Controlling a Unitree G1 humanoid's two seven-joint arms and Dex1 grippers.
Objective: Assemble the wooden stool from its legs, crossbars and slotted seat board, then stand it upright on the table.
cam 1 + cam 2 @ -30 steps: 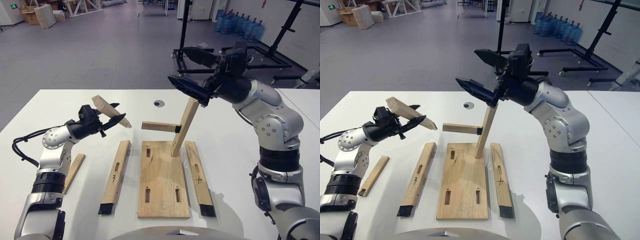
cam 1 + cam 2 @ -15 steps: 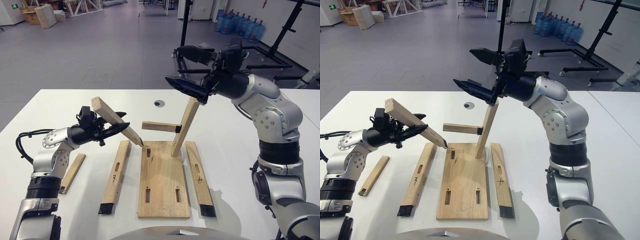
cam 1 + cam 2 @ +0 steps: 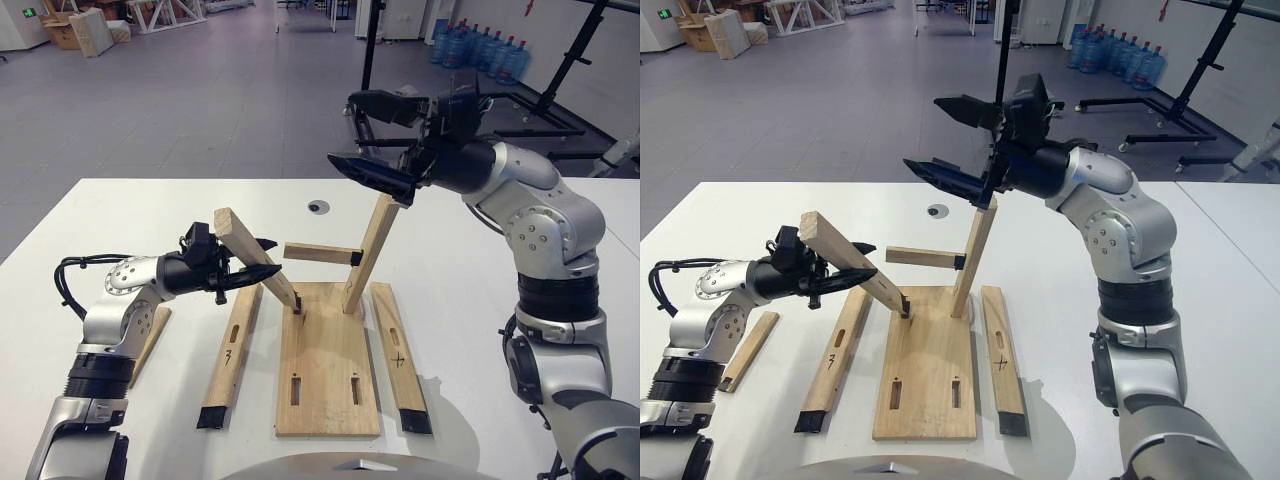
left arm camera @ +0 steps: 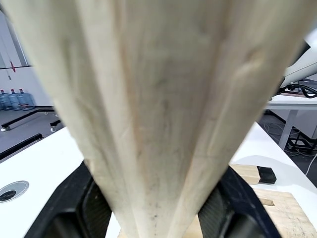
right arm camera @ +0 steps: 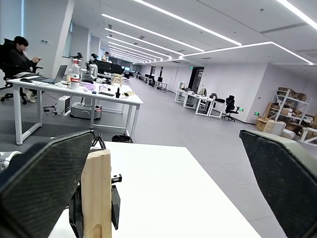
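Item: wooden stool, part-built, on a white table (image 3: 480,330).

- Slotted seat board (image 3: 328,370): lies flat near the table's front edge, long side running away from the robot, the two near slots showing.
- Standing leg (image 3: 370,255): planted in the board's far right slot, leaning slightly to the right. A crossbar (image 3: 320,253) juts level from its middle toward the left, joined by a dark fitting.
- Held leg (image 3: 250,250): pinched across its middle by the left gripper (image 3: 275,256), fingers pressed on opposite faces (the left wrist view shows the wood (image 4: 148,114) between two dark fingers (image 4: 74,198)). It tilts, upper end up and to the left, lower end down at the board's far left slot. Whether the tip is seated in the slot or only rests at its mouth cannot be made out.
- Right gripper (image 3: 340,127): spread wide, holding nothing, up at the standing leg's top. In the right wrist view the held leg, farther off, shows past one finger (image 5: 44,168), well apart from the other.
- Loose leg, left (image 3: 232,352): flat just beside the board's left edge, black cap toward the robot, one slot and a pen mark on its face.
- Loose leg, right (image 3: 398,355): flat along the board's right edge, black cap toward the robot, also marked.
- Short bar (image 3: 148,343): flat, beside the left arm, well left of the board.
- Round grommet (image 3: 318,207): set in the tabletop beyond the board.
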